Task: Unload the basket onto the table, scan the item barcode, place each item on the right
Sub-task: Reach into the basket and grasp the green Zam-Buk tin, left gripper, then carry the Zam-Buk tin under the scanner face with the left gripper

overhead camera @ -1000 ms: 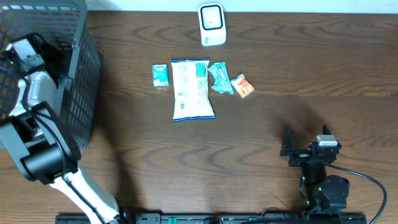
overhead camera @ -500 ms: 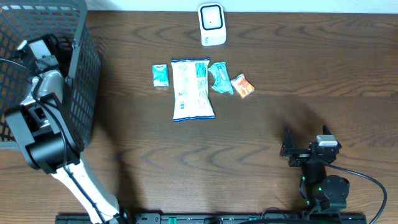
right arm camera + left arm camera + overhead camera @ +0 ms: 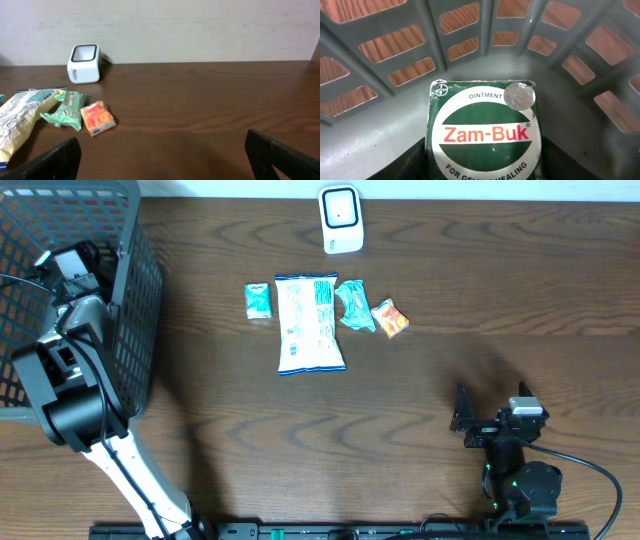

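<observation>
Left wrist shows Zam-Buk box (image 3: 485,132) lying lengthwise, top toward basket wall (image 3: 470,72).

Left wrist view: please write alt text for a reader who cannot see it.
A green Zam-Buk ointment box lies on the grey floor of a slotted plastic basket, seen close up from above. Dark fingers of the left hand flank its lower corners, and brown wood shows through the basket's slots.

Dark wood-grain table (image 3: 300,440) under even light; pale plain wall (image 3: 200,25) behind.
</observation>
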